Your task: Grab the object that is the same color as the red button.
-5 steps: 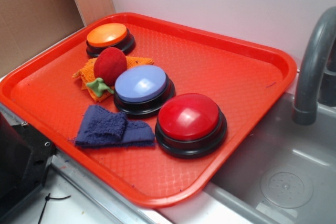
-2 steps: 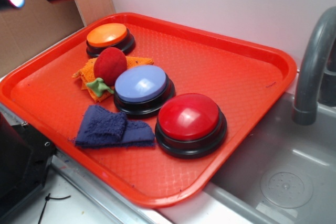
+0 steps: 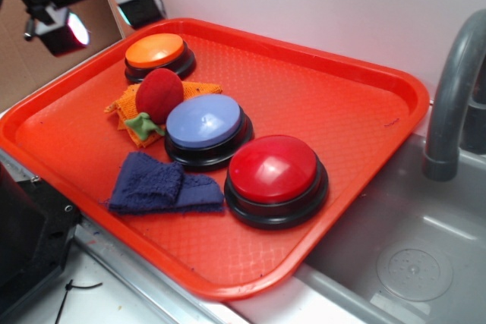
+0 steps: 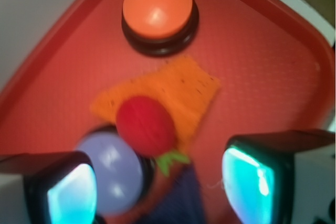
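The small red plush fruit point(image 3: 159, 93) with a green stem point(image 3: 144, 124) lies on an orange cloth point(image 3: 129, 108) at the tray's left, touching the pale blue button point(image 3: 205, 122). The glossy red dome button point(image 3: 273, 170) sits on its black base at the tray's front middle. My gripper point(image 3: 95, 13) hangs open and empty high above the tray's far left corner. In the wrist view the plush fruit point(image 4: 145, 125) lies below and ahead of the gripper point(image 4: 157, 192), between the two spread fingers; the red button is out of that view.
An orange-topped button point(image 3: 155, 51) stands at the back left of the red tray point(image 3: 364, 104). A dark blue cloth point(image 3: 161, 184) lies at the front left. A grey faucet point(image 3: 454, 89) and a sink basin point(image 3: 410, 263) are to the right. A wall stands behind.
The gripper has come into the exterior view from the upper left and moved right and down, towards the tray's far left corner. The things on the tray have not moved.
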{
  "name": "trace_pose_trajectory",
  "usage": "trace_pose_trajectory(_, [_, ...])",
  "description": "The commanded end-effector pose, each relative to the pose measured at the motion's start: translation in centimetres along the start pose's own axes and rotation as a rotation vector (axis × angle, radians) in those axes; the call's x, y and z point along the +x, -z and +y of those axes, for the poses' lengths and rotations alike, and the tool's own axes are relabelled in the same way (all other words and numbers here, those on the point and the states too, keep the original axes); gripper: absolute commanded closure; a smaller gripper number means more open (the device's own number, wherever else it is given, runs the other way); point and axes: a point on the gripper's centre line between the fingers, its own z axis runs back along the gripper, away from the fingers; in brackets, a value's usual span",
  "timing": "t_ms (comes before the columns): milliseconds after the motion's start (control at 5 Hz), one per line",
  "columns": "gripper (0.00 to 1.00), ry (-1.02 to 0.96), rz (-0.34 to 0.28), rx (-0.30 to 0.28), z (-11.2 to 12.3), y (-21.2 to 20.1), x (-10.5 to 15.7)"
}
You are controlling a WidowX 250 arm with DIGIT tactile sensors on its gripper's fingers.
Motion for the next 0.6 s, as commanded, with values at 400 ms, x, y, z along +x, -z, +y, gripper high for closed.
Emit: trace_pose_trajectory(400, [0.00,-0.156,0.020,0.081,-1.9,7.4,0.4])
